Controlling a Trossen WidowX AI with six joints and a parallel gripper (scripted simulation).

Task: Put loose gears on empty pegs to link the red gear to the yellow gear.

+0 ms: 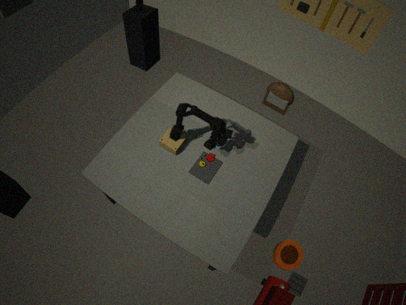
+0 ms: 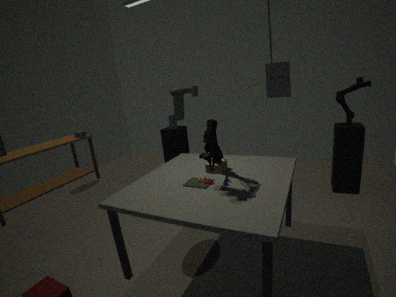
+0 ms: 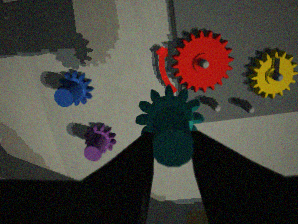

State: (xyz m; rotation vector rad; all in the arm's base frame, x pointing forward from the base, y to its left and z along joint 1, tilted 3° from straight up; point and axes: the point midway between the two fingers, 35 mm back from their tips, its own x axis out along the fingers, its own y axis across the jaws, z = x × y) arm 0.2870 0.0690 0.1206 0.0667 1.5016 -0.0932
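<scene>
My gripper point(image 3: 171, 139) point(image 2: 211, 167) is shut on the knob of a teal gear point(image 3: 170, 107), held above the table beside the board's edge; its teeth overlap the red arrow's lower end in the wrist view. The red gear point(image 1: 210, 155) point(image 2: 208, 182) point(image 3: 190, 70) and the yellow gear point(image 1: 204, 163) point(image 2: 201, 180) point(image 3: 262, 79) sit apart on the grey board point(image 1: 209, 177) point(image 2: 196, 184) point(image 3: 250, 25). Two bare pegs show, one peg point(image 3: 216, 106) below the red gear and another peg point(image 3: 248, 106) toward the yellow gear. A blue gear point(image 3: 80, 89) and a smaller purple gear point(image 3: 103, 136) stand on the table.
The red arrow point(image 3: 163, 67) lies beside the red gear. The arm's wooden base block point(image 1: 171, 142) point(image 2: 218, 168) stands near the board. The arm casts dark shadows on the table point(image 1: 165, 190) point(image 2: 171, 207), around the loose gears.
</scene>
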